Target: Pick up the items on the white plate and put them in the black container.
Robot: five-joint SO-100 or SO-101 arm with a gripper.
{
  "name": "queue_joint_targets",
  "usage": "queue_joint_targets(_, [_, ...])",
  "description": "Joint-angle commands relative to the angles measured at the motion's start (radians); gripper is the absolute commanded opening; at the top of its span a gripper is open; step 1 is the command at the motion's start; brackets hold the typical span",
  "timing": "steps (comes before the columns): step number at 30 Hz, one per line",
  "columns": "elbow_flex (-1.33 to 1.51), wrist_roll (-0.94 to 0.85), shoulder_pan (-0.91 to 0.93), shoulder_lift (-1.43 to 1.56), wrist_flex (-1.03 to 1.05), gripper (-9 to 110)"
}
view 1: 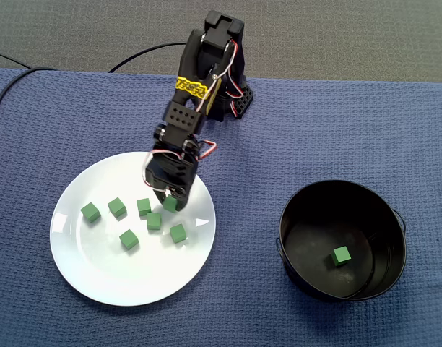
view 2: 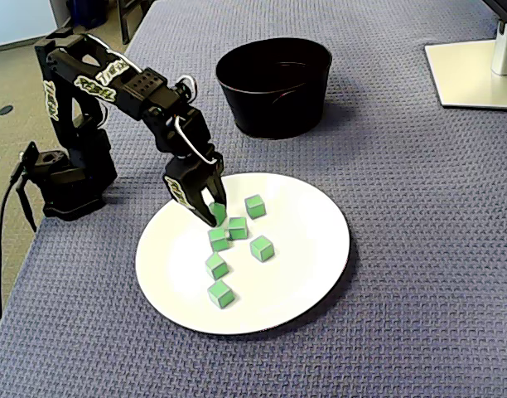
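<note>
Gripper: the gripper was down over the white plate, close to the rim nearest the arm's base. Its jaws were drawn in on the pinched cube, a green one that looked held between the tips.
Lift: not yet begun, as far as I could judge; the pinched cube sat at about the plate's surface.
Done: one delivered cube lay on the floor of the black container. The container stood well apart from the plate, off its right side in the view from above.
Left: six loose cubes were scattered over the plate's middle, inward from the gripper.
Progress: early, by my reckoning. One cube was in, a second was in the jaws, and six were waiting.
</note>
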Motion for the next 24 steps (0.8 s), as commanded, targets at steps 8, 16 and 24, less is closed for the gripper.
queue_joint_targets(8, [-0.670,0.586,0.147,0.411,0.364,0])
queue_joint_targets(16, [-0.899,0.732,-0.253,0.523,0.227,0])
queue_joint_targets(24, [-0.943,0.597,-0.782,0.402,0.140,0])
